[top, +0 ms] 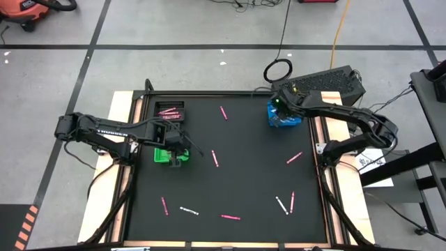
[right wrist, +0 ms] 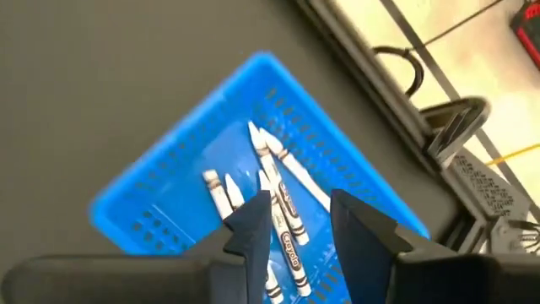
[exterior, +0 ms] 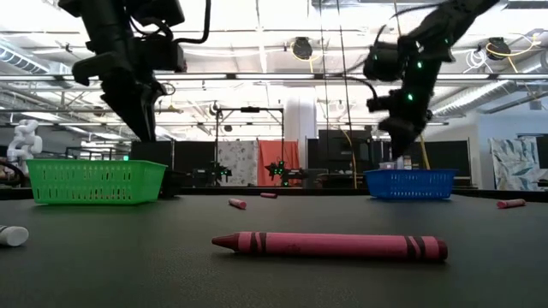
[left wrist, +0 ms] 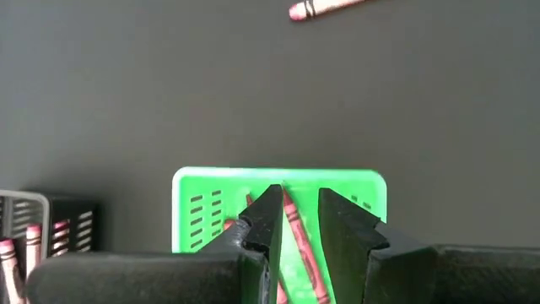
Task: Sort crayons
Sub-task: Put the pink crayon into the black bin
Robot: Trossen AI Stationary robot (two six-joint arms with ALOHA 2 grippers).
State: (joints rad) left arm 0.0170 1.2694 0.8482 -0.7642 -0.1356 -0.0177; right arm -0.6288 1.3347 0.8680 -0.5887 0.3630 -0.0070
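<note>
1. Low view is showing, nearest the camera, one pink crayon (exterior: 330, 245) lying flat on the black table (exterior: 128, 265), with a white crayon (exterior: 12, 235) at the picture's left edge and more pink ones farther back.
2. Beyond them the green basket (exterior: 94, 181) and the blue basket (exterior: 409, 183) are standing well apart, each with an arm hanging above it.
3. The left gripper (left wrist: 297, 221) is hovering directly over the green basket; its fingers are standing narrowly apart with nothing pinched between them, and the pink crayons (left wrist: 295, 241) are lying in the basket below the gap.
4. The right gripper (right wrist: 301, 213) is hanging over the blue basket with its fingers parted and empty; the white crayons (right wrist: 270, 181) are resting loose on the basket floor beneath it, one showing straight through the gap.
5. Sorting is looking roughly half done, judging by the layout: pink ones are sitting in the green basket, white ones in the blue, and a black tray (top: 170, 111) beside the green basket is also holding pink crayons.
6. About nine loose crayons are waiting on the table in the high view, mostly pink, such as one near the centre (top: 215, 158), plus two white ones along the near side (top: 189, 209), most well away from both grippers.
</note>
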